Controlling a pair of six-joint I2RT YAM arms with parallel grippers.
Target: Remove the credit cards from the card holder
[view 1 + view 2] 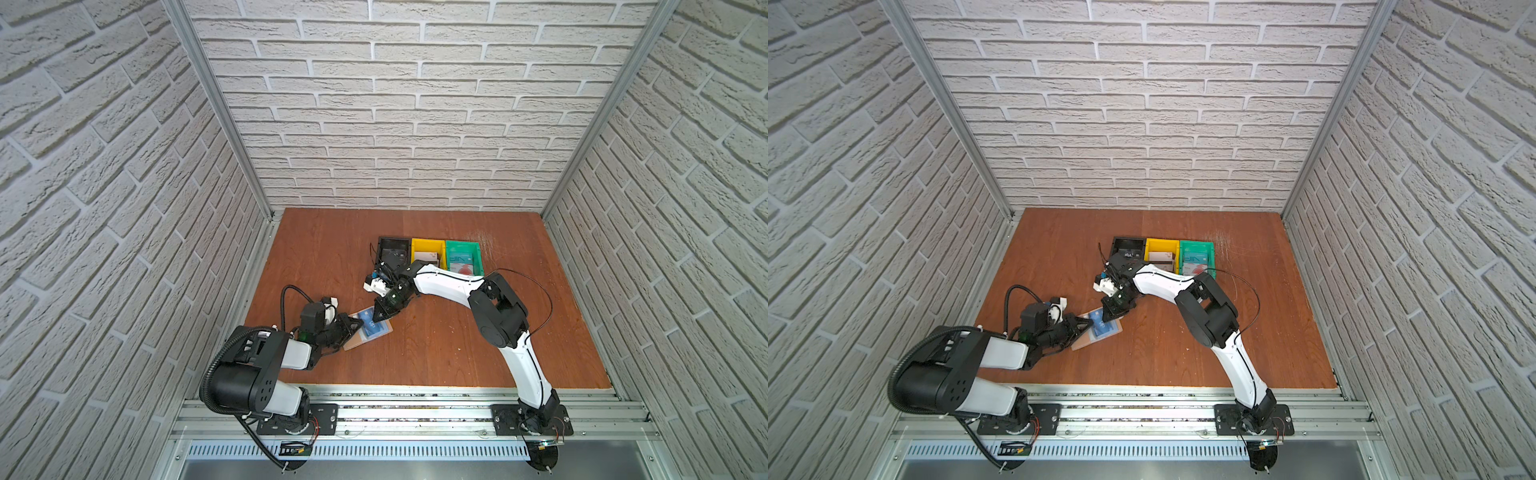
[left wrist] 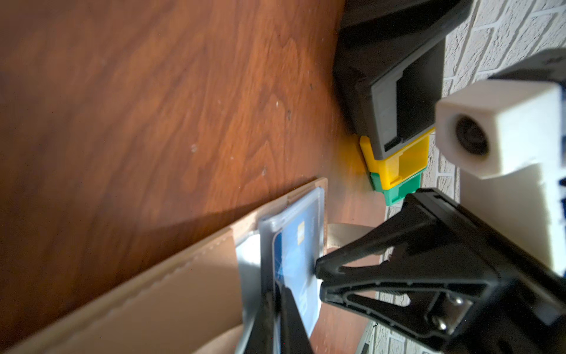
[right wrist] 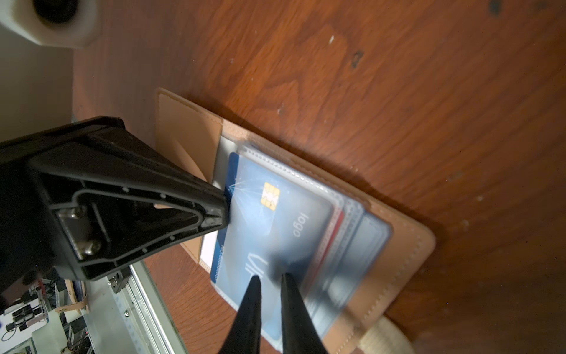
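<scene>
The left tool (image 3: 225, 208) is clenched on the blue card (image 3: 269, 226). The right tool (image 3: 269, 277), nearly closed, pins the card holder (image 3: 404, 245). If it presses the card too, the pull may jam.

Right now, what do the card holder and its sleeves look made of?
Card holder: tan, matte leatherette by the look, with stitched edges; real leather can't be ruled out. Sleeves: clear soft plastic, glossy, the blue card showing through.

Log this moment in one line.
left claw: shut on blue VIP card | right claw: pressing card holder | card: partly out of sleeve
</scene>
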